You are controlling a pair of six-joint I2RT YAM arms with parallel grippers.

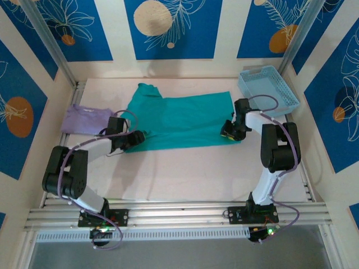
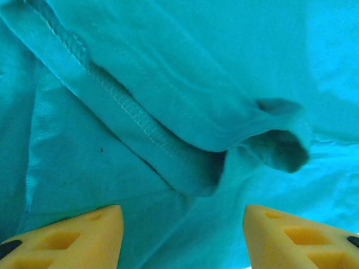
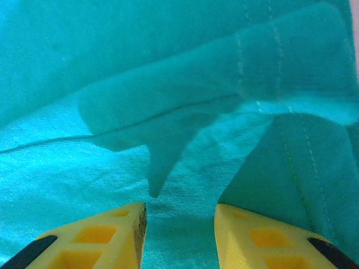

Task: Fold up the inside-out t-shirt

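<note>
1. the teal-green short-sleeved soft cloth t-shirt (image 1: 179, 120) lies spread on the far half of the white tabletop (image 1: 185, 174). its long side runs l-to-r, w/ one sleeve poking out at the far left.
2. the left hand (image 1: 139, 138) sits low at the shirt's near-left corner. its fingers stand well apart w/ nothing pinched btwn them, and the cloth just lies underneath.
3. the right hand (image 1: 229, 131) is at the near-right corner. its fingers are part-open w/ a narrower gap than the left, and we see no cloth gripped there either.
4. why there, as we judge it: one hand at each end of the near edge suits picking up both corners together & carrying that edge over to the far side.
5. in the left wrist view a stitched hem (image 2: 120, 106) curls over into a rolled lip w/ its seam thread showing. that fits an inside-out shirt, and we reckon the lip gives a finger sth to slide under.
6. in the right wrist view a doubled flap w/ stitch lines (image 3: 291, 168) overlaps the flat layer right by the fingers, so that corner isn't lying single-layer.
7. edges: a pale lavender folded cloth garment (image 1: 84, 119) lies near the shirt's left end, just beside the left arm. we can't tell if it touches the shirt. a light blue plastic mesh basket (image 1: 268, 89) sits in the far-right corner, near the right arm.
8. room: bare tabletop runs btwn the shirt's near edge & the arm bases, so there's space to drag or fold nearward. sideways it's tighter.
</note>
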